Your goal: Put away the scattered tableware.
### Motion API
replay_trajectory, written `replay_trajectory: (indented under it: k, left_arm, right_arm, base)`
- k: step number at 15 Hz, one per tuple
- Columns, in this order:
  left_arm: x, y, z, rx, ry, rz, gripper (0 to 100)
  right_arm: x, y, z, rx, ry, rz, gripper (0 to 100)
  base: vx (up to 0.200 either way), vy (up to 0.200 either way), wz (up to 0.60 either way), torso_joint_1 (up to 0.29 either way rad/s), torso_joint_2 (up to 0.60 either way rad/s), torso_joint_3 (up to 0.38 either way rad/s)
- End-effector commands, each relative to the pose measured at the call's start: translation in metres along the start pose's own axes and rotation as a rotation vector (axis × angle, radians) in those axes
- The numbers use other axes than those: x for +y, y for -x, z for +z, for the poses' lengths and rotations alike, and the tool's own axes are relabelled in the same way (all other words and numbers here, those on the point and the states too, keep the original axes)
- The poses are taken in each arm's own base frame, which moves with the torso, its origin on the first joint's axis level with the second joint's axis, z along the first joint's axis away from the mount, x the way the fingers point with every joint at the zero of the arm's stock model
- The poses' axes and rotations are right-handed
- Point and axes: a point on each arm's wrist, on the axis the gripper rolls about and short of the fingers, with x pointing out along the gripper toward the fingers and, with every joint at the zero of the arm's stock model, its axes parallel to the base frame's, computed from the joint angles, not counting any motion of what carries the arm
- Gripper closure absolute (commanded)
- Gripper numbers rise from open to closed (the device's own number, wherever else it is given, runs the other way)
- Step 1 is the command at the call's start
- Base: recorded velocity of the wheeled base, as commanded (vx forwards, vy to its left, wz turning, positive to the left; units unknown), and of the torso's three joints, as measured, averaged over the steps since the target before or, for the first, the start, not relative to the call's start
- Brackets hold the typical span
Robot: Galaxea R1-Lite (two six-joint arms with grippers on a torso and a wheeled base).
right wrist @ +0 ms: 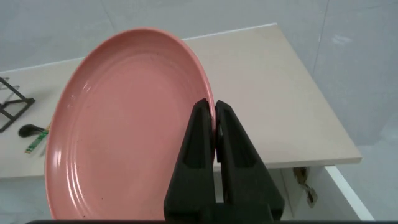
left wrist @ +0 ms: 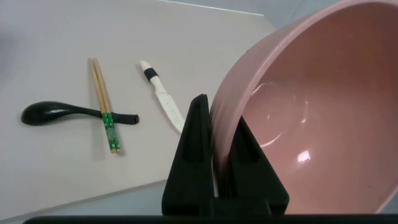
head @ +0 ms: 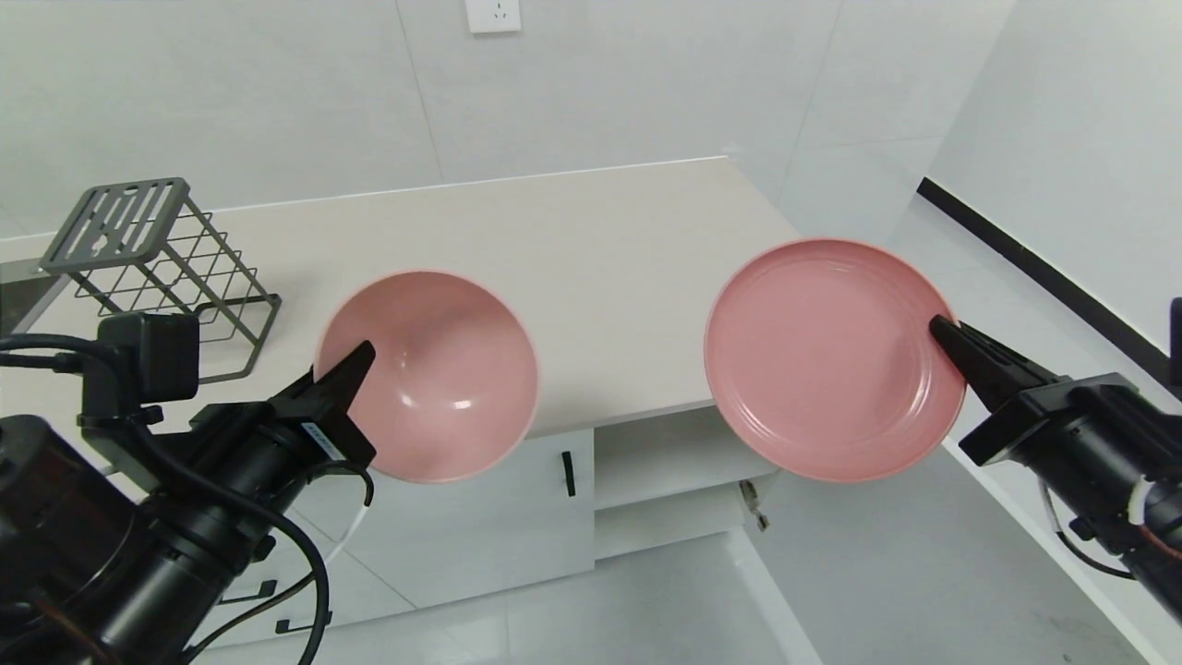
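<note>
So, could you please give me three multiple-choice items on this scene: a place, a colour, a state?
1. Where is the dark grey wire rack? A) floor B) beige countertop, robot's left C) cabinet shelf
2. The spoon crossed by the wooden chopsticks is: A) white B) pink C) black
3. The right gripper is: A) shut on the round pink plate's rim B) open, empty C) open over the plate
1B, it stands on the counter; 2C, black throughout; 3A, it pinches the rim.

Beige counter [head: 572,240] with rack [head: 115,222], spoon [left wrist: 68,112], chopsticks [left wrist: 104,112], knife [left wrist: 163,98]
</note>
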Motion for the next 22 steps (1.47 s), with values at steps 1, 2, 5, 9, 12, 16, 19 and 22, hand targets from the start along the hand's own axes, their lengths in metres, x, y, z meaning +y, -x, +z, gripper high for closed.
replay_trajectory:
  k: [1,2,5,9,12,16,19,22]
  left_arm:
    - [0.000,0.001,-0.002,0.012,-0.006,-0.002,100]
    - [0.002,0.003,-0.005,0.023,-0.032,0.000,100]
    - [0.001,0.004,-0.007,0.033,-0.050,-0.005,100]
    - [-0.002,0.008,-0.008,0.044,-0.051,-0.031,100]
    - [-0.011,0.021,-0.003,0.026,-0.024,-0.109,100]
    - [-0.010,0.028,-0.009,0.069,-0.038,-0.178,100]
    - [-0.010,0.028,-0.010,0.073,-0.041,-0.178,100]
    - [-0.014,0.035,-0.013,0.091,-0.043,-0.218,100]
  right_arm:
    - [0.000,0.001,-0.002,0.010,0.008,0.003,100]
    - [0.000,0.004,-0.005,0.027,0.043,0.004,100]
    - [0.001,0.005,-0.007,0.040,0.053,0.012,100]
    - [0.001,0.007,-0.008,0.046,0.056,0.013,100]
    - [0.000,0.013,-0.008,0.048,0.063,0.015,100]
    - [0.000,0.019,-0.012,0.074,0.067,0.022,100]
    - [0.003,0.019,-0.012,0.077,0.070,0.036,100]
    - [0.003,0.019,-0.013,0.081,0.070,0.036,100]
  base:
    - [0.000,0.000,0.00,0.000,0.00,0.000]
    - [0.000,0.000,0.00,0.000,0.00,0.000]
    - [0.000,0.000,0.00,-0.080,0.16,0.088]
    - [0.000,0.000,0.00,-0.181,0.40,0.204]
    - [0.000,0.000,0.00,-0.201,0.43,0.224]
    - [0.000,0.000,-0.15,-0.038,0.09,0.050]
    - [0.000,0.000,-0.60,-0.007,0.01,0.004]
    - [0.000,0.000,-0.60,0.007,0.01,0.001]
